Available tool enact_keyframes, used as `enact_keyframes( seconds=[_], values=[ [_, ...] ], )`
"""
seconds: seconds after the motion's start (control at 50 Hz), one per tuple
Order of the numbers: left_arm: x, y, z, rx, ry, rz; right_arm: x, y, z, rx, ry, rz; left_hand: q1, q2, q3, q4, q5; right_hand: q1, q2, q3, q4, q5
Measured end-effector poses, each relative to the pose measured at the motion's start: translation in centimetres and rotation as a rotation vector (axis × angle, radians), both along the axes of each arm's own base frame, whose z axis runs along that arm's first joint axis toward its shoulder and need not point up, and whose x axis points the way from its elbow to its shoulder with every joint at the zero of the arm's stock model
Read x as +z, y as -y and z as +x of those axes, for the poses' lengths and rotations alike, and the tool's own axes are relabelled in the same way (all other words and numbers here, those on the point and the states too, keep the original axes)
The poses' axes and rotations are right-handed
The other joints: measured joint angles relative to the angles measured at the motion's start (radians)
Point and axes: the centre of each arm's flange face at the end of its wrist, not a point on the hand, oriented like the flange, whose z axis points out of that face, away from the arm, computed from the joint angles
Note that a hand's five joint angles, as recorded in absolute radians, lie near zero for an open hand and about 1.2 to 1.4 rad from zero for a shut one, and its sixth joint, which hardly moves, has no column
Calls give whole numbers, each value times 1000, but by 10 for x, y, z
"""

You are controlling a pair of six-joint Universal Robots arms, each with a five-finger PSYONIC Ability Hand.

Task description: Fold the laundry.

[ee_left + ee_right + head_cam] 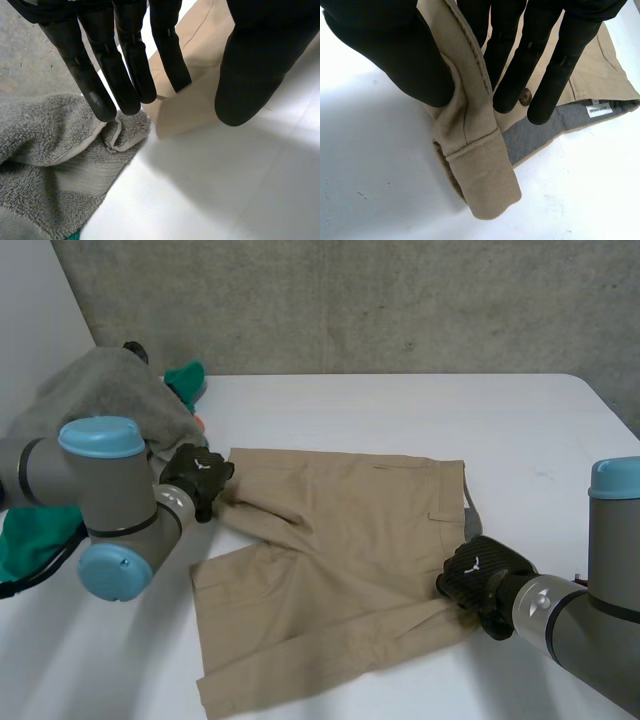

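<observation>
Tan shorts (330, 570) lie spread flat mid-desk (400, 410), reaching toward the front edge. The back left corner's got a grey towel (100, 400) heaped over some green cloth (185, 380). Left hand (197, 478) sits at the shorts' far left corner, fingers straight, thumb apart, gripping nothing. Right hand (478, 578) pinches a bunched fold of their right edge between thumb and fingers.
</observation>
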Motion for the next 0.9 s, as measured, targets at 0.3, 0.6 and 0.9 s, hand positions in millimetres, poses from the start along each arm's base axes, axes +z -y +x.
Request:
enact_keyframes(
  seconds=[0.3, 0.6, 0.9],
  values=[
    [28, -8, -13, -73, -46, -53, -2, 2, 0, -3, 2, -7, -55, -72, -74, -75, -77, 0, 0, 0, 0, 0],
    [-6, -7, -27, -196, -63, 27, -3, 2, -1, -4, 3, -6, -30, -42, -48, -38, -44, 0, 0, 0, 0, 0],
    [-14, -5, -26, -196, -58, 47, -7, 3, -1, -5, -3, 6, -70, -93, -95, -95, -99, 0, 0, 0, 0, 0]
  ],
)
